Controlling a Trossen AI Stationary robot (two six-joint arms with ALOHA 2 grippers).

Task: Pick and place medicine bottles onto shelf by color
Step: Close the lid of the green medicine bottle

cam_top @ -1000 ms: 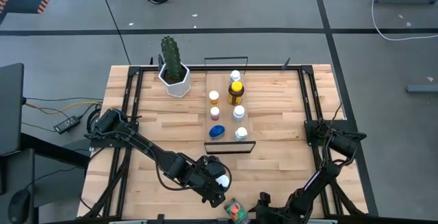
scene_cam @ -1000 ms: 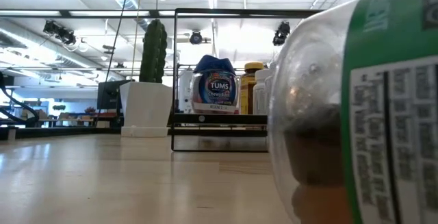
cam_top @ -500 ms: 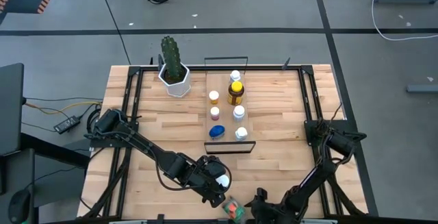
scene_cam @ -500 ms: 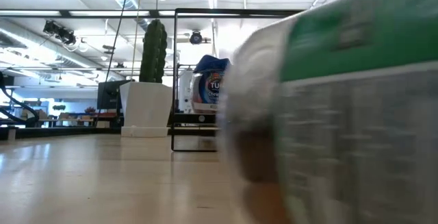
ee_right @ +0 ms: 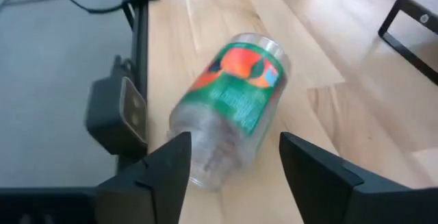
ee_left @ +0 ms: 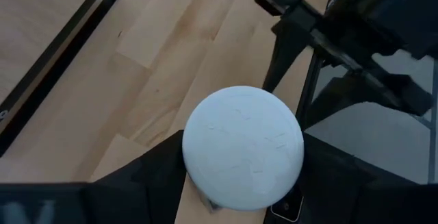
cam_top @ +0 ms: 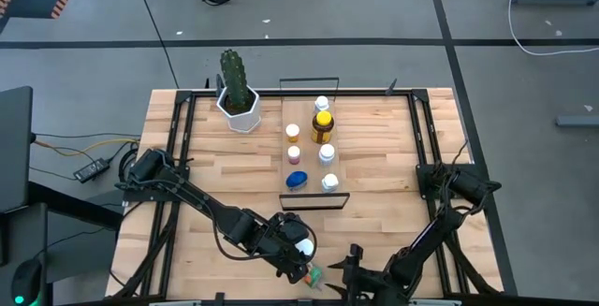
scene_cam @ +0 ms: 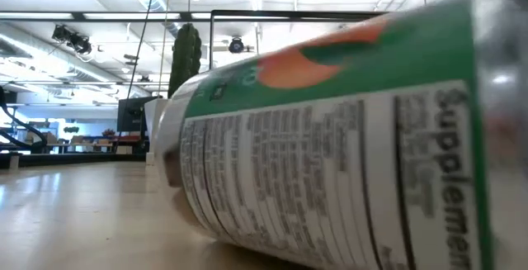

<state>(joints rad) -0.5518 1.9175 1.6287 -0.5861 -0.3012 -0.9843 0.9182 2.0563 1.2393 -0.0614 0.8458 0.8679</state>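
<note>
**A:** We're down at the near edge of the table (cam_top: 374,156), and the right gripper (ee_right: 233,172) is low over the boards with its fingers (ee_right: 161,169) spread wide, nothing between them.

**B:** Just ahead of them lies the green-labelled bottle (ee_right: 233,107), on its side, clear plastic with an orange patch on the label. From above the bottle sits at the near edge, between the two grippers.

**A:** In the low view it fills nearly the whole picture, small print on the label facing the lens.

**B:** Over to the left gripper (cam_top: 298,250), just left of that lying bottle. It's pinching a white-capped bottle (ee_left: 243,145), the round cap sitting snug between its dark fingers (ee_left: 147,176).

**A:** The shelf (cam_top: 304,161) lies mid-table, well apart from both grippers, its black wire rail (cam_top: 314,198) at the near short end.

**B:** Seven bottles stand on it: a blue-lidded bottle (cam_top: 297,179) at the near left, a white-capped one beside it, and more white caps behind.

**A:** The amber bottle with the yellow cap (cam_top: 322,125) stands toward the far end, tallest of the lot.

**B:** And the cactus in its white pot (cam_top: 238,95) sits on the table off the shelf's far left corner.
</note>
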